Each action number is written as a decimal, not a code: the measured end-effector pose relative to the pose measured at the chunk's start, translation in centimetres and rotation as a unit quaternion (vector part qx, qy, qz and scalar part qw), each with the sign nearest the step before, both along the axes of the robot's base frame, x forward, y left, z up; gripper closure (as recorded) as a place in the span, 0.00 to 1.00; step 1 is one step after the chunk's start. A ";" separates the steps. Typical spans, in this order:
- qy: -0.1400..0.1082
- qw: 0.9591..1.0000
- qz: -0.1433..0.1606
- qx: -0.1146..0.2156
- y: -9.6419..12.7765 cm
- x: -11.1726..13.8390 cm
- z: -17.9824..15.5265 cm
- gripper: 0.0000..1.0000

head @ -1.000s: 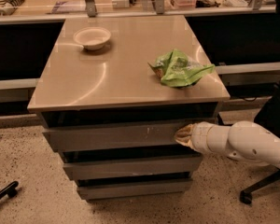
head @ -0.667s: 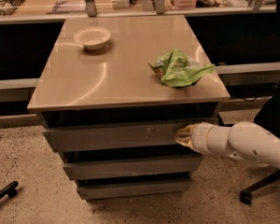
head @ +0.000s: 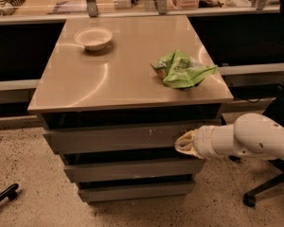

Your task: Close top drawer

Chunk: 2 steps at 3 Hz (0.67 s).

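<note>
The top drawer [head: 113, 137] is the widest grey front under the tabletop, with small pale scratches right of centre. It sticks out a little past the two narrower drawer fronts [head: 132, 169] below it. My gripper [head: 183, 143] comes in from the right on a white arm [head: 248, 138]. Its pale tip is just in front of the right part of the top drawer's front.
The tan tabletop [head: 109, 74] holds a white bowl [head: 93, 37] at the back left and a green crumpled bag [head: 182, 70] at the right. An office chair base [head: 270, 183] stands on the speckled floor at the right. A black object [head: 2, 196] lies at the lower left.
</note>
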<state>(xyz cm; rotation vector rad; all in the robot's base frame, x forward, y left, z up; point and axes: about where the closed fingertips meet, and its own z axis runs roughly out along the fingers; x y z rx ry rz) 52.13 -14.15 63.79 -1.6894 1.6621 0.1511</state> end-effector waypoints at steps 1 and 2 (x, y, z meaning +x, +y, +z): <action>0.060 0.998 0.010 -0.002 0.2 -4.2 0.5 1.00; 0.067 0.998 0.015 -0.002 0.4 -4.7 0.5 0.81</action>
